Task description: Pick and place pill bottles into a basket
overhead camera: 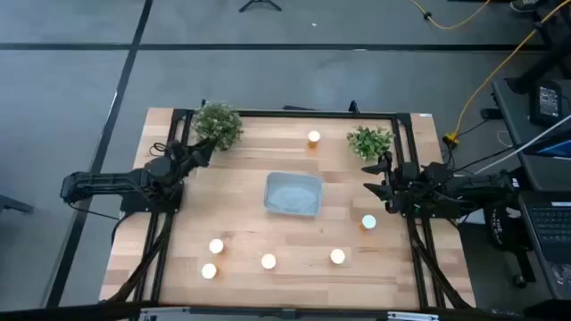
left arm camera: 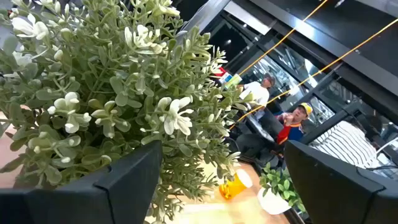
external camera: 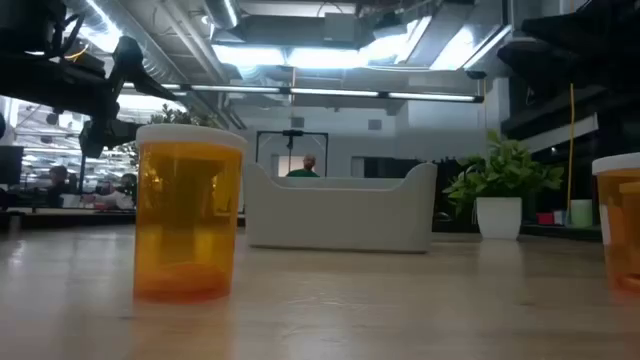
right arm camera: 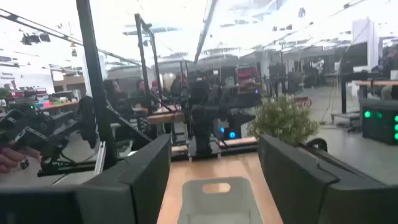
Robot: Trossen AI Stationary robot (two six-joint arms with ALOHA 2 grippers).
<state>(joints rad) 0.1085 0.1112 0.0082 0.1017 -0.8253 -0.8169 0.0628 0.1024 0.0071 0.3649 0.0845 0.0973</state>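
Observation:
The pale grey-blue basket (overhead camera: 293, 194) sits at the table's middle; it also shows in the low view (external camera: 340, 210) and the right wrist view (right arm camera: 216, 198). Six orange pill bottles with white caps stand upright on the table: one at the far side (overhead camera: 314, 138), one right of the basket (overhead camera: 368, 222), and several along the near side (overhead camera: 337, 257) (overhead camera: 268, 261) (overhead camera: 216, 246) (overhead camera: 209, 271). My left gripper (overhead camera: 203, 150) (left arm camera: 224, 186) is open and empty beside the left plant. My right gripper (overhead camera: 373, 178) (right arm camera: 214, 186) is open and empty, pointing at the basket from the table's right.
Two green potted plants stand at the far corners, the left (overhead camera: 219, 125) right before my left gripper (left arm camera: 112, 93), the right (overhead camera: 370, 141) just beyond my right gripper. A black frame (overhead camera: 406, 160) edges the table. People show in the room behind.

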